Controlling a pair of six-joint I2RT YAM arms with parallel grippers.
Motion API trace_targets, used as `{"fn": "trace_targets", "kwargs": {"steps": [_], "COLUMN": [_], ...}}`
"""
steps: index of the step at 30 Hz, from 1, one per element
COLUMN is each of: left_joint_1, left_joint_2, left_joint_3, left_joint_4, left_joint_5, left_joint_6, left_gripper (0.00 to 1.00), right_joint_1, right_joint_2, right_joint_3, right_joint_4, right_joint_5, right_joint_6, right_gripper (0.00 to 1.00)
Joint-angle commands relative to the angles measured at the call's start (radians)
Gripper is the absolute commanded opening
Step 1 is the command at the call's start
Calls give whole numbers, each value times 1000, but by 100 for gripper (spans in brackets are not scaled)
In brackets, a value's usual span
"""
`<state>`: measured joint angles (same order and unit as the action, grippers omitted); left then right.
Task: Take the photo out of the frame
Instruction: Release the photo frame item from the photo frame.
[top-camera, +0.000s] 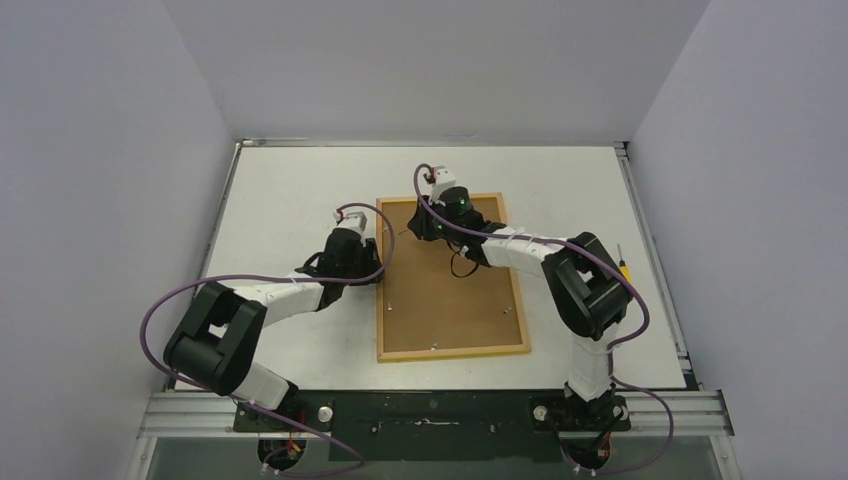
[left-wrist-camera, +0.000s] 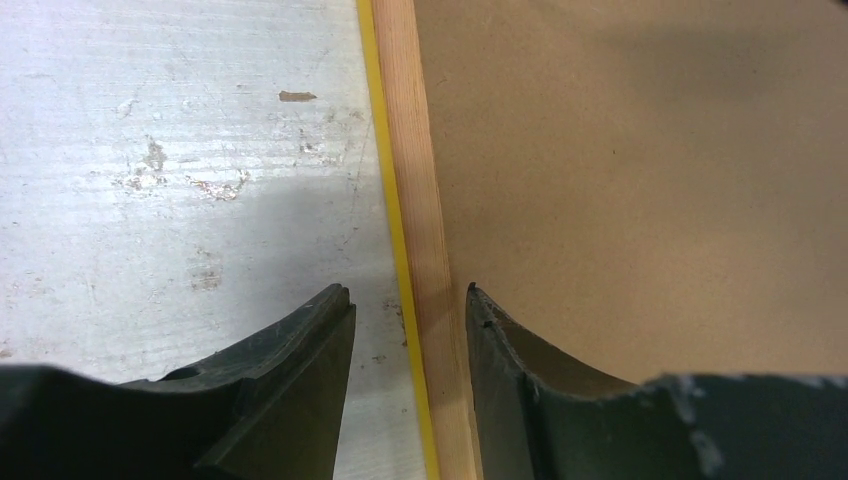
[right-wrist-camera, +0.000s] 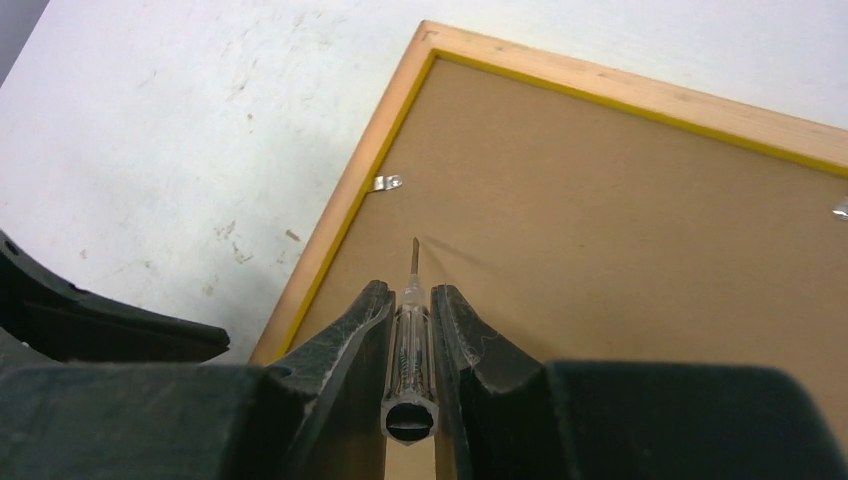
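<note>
Here, the bent left arm (top-camera: 270, 295) holds the left gripper (left-wrist-camera: 408, 295), jaws apart, astride the left rim of the wood-rimmed picture frame (left-wrist-camera: 425, 180) — face-down on the white table (left-wrist-camera: 180, 200), brown fibreboard backing up. Farther, the right arm (top-camera: 520, 245) reaches across it, right gripper (right-wrist-camera: 410, 290) pinching a slim clear-handled screwdriver (right-wrist-camera: 410, 350) near a metal tab (right-wrist-camera: 388, 182).

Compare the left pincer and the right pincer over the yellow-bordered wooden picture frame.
The left pincer stands open and empty; the right pincer is shut on a small clear-handled screwdriver. The left pincer straddles the frame's light wood rim; the right pincer is over the brown fibreboard backing, blade aimed toward a metal tab. Both are black, two-fingered.
</note>
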<state>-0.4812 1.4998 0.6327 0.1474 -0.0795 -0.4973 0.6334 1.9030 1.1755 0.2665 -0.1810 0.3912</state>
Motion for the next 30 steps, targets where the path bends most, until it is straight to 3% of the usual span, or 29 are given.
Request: {"fn": "trace_targets", "kwargs": {"steps": [1, 16, 30], "left_joint_1": [17, 21, 21], "left_joint_2": [7, 67, 84], "left_joint_3": [8, 48, 68], "left_joint_4": [60, 40, 20], "left_joint_5": [34, 58, 76], "left_joint_6": [-25, -21, 5], "left_gripper": [43, 40, 17], "right_joint_1": [24, 30, -3], "right_joint_2": [34, 98, 155], "right_joint_3": [61, 126, 229], "right_joint_4": [26, 27, -5], "right_joint_5": [-59, -88, -122], "right_joint_6": [-36, -28, 21], "right_gripper": [5, 5, 5]}}
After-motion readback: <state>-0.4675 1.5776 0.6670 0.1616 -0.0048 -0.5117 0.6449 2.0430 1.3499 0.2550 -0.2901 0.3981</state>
